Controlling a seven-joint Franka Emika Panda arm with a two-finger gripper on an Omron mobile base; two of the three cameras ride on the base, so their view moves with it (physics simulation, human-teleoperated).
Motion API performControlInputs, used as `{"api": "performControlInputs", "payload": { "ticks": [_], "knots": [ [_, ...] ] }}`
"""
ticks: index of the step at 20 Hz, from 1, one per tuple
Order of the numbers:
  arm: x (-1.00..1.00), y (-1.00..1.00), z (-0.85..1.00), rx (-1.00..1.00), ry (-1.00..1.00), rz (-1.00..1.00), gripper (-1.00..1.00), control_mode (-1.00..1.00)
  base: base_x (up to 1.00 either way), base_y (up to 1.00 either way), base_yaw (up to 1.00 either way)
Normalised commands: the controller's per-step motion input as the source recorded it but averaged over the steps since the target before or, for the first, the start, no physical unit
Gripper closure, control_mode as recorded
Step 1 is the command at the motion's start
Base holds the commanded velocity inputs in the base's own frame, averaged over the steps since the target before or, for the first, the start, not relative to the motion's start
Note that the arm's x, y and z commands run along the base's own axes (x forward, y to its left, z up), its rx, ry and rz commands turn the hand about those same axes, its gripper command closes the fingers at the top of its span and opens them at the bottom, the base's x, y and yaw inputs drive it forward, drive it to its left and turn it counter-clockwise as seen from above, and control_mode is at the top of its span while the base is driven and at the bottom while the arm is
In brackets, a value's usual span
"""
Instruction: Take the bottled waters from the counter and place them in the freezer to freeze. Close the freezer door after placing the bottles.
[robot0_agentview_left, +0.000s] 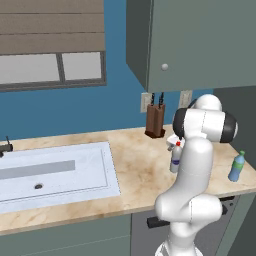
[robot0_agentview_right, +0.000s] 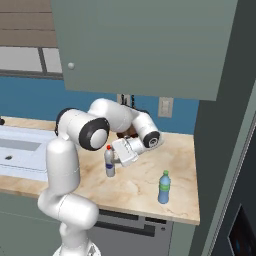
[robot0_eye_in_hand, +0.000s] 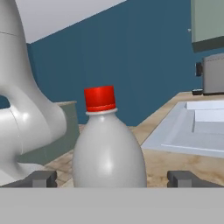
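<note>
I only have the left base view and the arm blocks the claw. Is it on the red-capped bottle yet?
Observer: Not yet. In the hand view the claw is open, with the red-capped bottle standing upright between its fingertips.
Operator: Which side does the claw come from?
Observer: In the right base view it reaches the bottle from the side nearer the green-capped bottle.
Operator: Is that one clear of the claw?
Observer: Yes, it stands apart near the counter front edge.

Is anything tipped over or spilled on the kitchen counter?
No, nothing stands out. The red-capped bottle and the green-capped bottle both stand upright on the counter, apart from each other, with no spill around them. The claw is open, its fingertips on either side of the red-capped bottle.
</note>
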Motion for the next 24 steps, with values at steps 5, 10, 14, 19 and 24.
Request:
{"api": "performControlInputs", "payload": {
  "ticks": [5, 10, 14, 19, 24],
  "knots": [
    [0.00, 0.00, 0.00, 0.00, 0.00, 0.00, -1.00, -1.00, 0.00, 0.00, 0.00],
    [-0.01, 0.02, 0.00, 0.00, 0.00, 0.00, 1.00, -1.00, 0.00, 0.00, 0.00],
    [-0.02, 0.11, 0.00, 0.00, 0.00, 0.00, 1.00, -1.00, 0.00, 0.00, 0.00],
    [-0.04, 0.02, 0.00, 0.00, 0.00, 0.00, 1.00, -1.00, 0.00, 0.00, 0.00],
    [0.00, 0.00, 0.05, 0.00, -0.01, 0.00, 1.00, -1.00, 0.00, 0.00, 0.00]
  ]
}}
